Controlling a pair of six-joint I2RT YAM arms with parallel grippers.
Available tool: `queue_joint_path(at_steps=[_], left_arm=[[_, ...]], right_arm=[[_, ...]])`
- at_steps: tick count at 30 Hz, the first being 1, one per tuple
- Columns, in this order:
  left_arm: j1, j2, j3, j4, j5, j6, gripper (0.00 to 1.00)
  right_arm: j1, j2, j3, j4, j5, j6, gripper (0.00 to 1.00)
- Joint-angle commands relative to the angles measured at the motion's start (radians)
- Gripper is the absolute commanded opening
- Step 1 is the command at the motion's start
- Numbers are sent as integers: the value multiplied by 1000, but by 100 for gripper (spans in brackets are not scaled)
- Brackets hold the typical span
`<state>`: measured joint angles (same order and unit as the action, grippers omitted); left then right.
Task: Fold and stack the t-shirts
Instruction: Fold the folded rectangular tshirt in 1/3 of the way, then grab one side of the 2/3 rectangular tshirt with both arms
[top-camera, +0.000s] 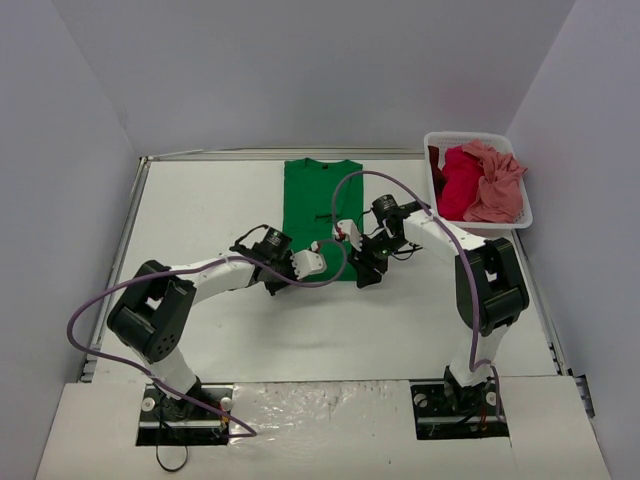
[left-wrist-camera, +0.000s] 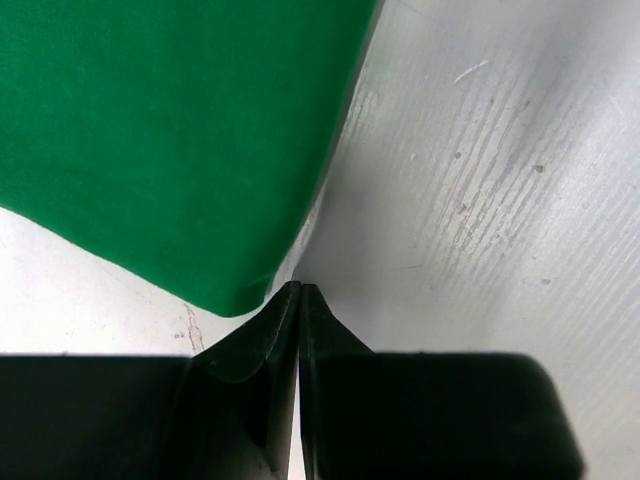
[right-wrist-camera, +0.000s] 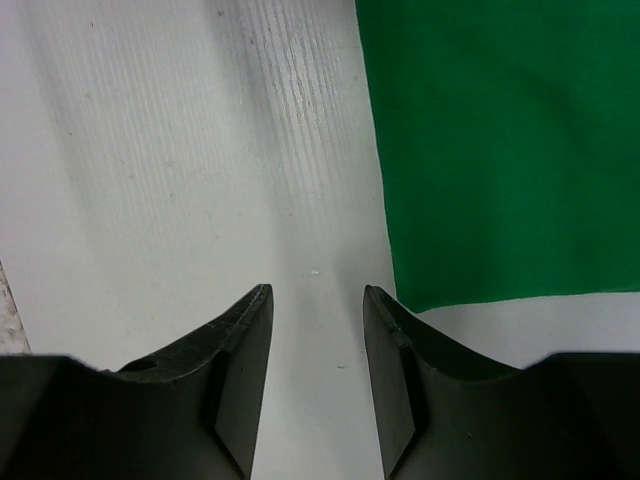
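**Flanking the near hem of a green shirt, one gripper clenched, one parted**

The left gripper (left-wrist-camera: 300, 290) is clenched: its two black, wedge-shaped fingers (left-wrist-camera: 250, 350) press flat against each other and taper to a single blunt tip. No cloth shows between them. Just beside that tip lies a rounded corner of the green t-shirt (left-wrist-camera: 170, 140), a smooth, matte knit with a soft rolled edge.

The right gripper (right-wrist-camera: 317, 292) is released. Its fingers (right-wrist-camera: 235, 340) stand apart with bare table showing in the gap. The same shirt's other near corner sits square and crisp just beside the right-hand finger.

The table (right-wrist-camera: 180, 150) is white, finely ribbed in parallel lines and flecked with small specks.

From above, the green t-shirt forms a long, narrow rectangle at the middle of the table. Its collar is at the far end and its hem lies nearest the arms, with both grippers at that hem. A lilac cable (top-camera: 345, 185) loops over the cloth.

At the far right corner stands a white plastic basket (top-camera: 478, 137). It holds a crumpled crimson t-shirt (top-camera: 458, 185) and, beside it, a rumpled salmon-pink t-shirt (top-camera: 498, 185) heaped against the rim.
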<state>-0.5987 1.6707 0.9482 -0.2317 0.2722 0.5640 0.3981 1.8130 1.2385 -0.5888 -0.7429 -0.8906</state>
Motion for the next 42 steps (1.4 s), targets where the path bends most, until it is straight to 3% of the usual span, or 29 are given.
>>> queue_joint_path(at_steps=[1, 10, 14, 18, 37, 42], left_arm=[[13, -46, 17, -55, 4, -16, 2], [17, -106, 15, -55, -8, -24, 3], [17, -114, 12, -55, -10, -23, 19], [17, -95, 15, -47, -19, -10, 25], [16, 6, 63, -31, -11, 16, 30], [16, 34, 66, -41, 7, 16, 25]], right_arm=[[-5, -26, 33, -36, 5, 10, 37], [-5, -67, 21, -36, 13, 18, 36], [-5, -73, 16, -36, 19, 18, 36], [-4, -73, 13, -36, 19, 12, 37], [-5, -52, 12, -39, 37, 10, 37], [-5, -49, 10, -37, 43, 12, 38]])
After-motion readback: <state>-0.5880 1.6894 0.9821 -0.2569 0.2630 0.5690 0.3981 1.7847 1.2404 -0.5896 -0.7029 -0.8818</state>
